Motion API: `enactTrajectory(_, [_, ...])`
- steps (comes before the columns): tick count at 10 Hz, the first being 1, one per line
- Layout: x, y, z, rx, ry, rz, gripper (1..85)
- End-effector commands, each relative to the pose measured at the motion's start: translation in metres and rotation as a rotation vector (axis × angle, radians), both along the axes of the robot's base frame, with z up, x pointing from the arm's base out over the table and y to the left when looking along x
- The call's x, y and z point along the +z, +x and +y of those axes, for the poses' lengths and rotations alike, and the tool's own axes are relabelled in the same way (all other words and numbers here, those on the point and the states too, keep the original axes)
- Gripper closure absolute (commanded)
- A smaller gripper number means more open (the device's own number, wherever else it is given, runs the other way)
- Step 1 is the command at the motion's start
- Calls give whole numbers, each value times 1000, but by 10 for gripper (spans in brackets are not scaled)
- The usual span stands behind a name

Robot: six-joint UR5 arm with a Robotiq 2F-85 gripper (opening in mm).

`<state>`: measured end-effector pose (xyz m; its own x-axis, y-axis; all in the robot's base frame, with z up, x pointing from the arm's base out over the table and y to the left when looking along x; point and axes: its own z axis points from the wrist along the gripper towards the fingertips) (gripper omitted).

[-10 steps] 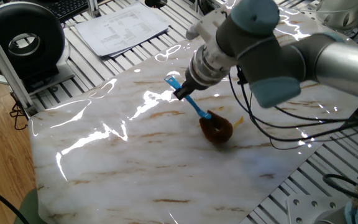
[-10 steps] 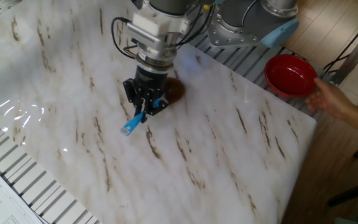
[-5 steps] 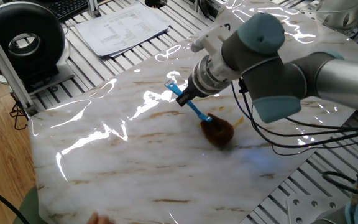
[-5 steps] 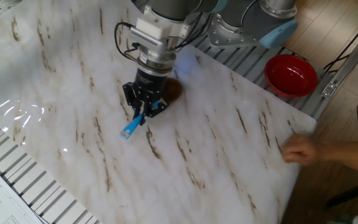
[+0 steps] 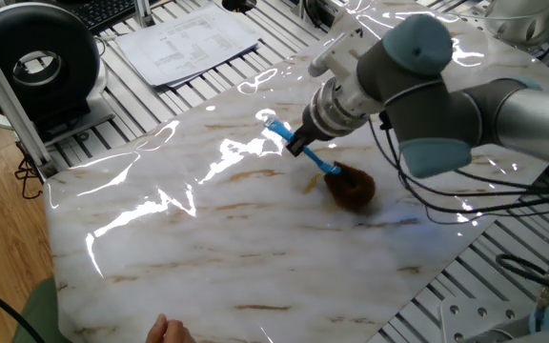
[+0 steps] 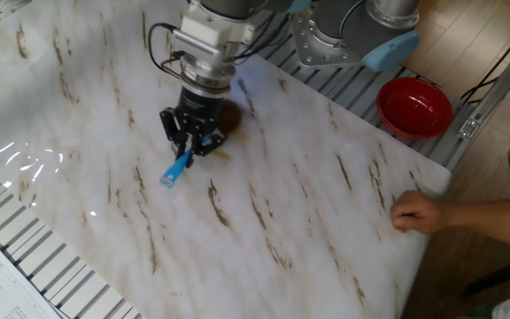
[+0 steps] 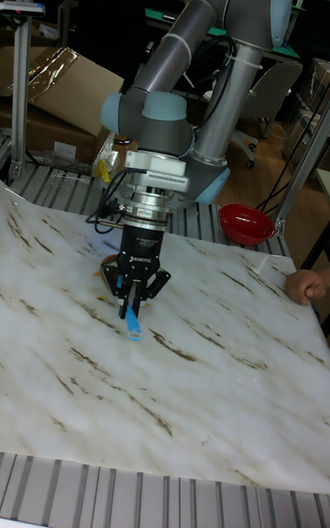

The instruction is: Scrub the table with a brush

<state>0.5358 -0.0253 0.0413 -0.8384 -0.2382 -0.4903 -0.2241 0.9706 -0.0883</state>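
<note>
Near the middle of the glossy white marble-patterned desk [image 5: 160,248], the black two-finger tool [image 6: 187,142] is clamped on the thin bright-blue plastic handle of the small brush [image 5: 336,176], whose fuzzy brown round head presses flat on the desk. Handle tip sticks out past the fingers, tilted up. Off beyond the brush, a shiny red bowl [image 6: 414,108] sits just off the desk's edge, and a person's bare hand [image 6: 416,213] rests on the adjacent edge.
</note>
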Motion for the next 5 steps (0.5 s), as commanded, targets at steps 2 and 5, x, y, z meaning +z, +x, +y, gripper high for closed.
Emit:
enactTrajectory(2, [8, 4, -26, 51, -55, -29, 847])
enactTrajectory(5, [17, 7, -47, 110, -99, -47, 847])
